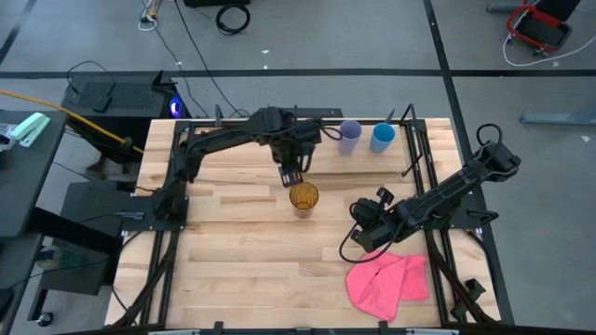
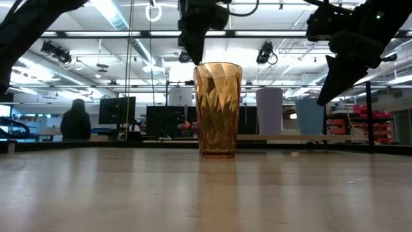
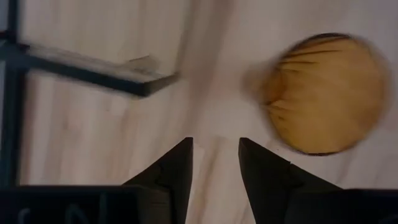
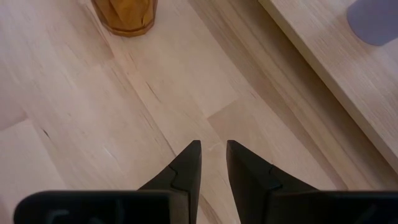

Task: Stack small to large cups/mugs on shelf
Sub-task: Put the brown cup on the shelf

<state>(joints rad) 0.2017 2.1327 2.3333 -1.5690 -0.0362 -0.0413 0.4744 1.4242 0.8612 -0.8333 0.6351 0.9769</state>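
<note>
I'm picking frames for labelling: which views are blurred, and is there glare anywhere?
Left wrist view: motion-smeared, the amber tumbler and a black rod have soft edges. Low view: sharp on the tumbler, with bright ceiling lights behind it and the arms dark against them. High and right wrist views: evenly lit, crisp.
</note>
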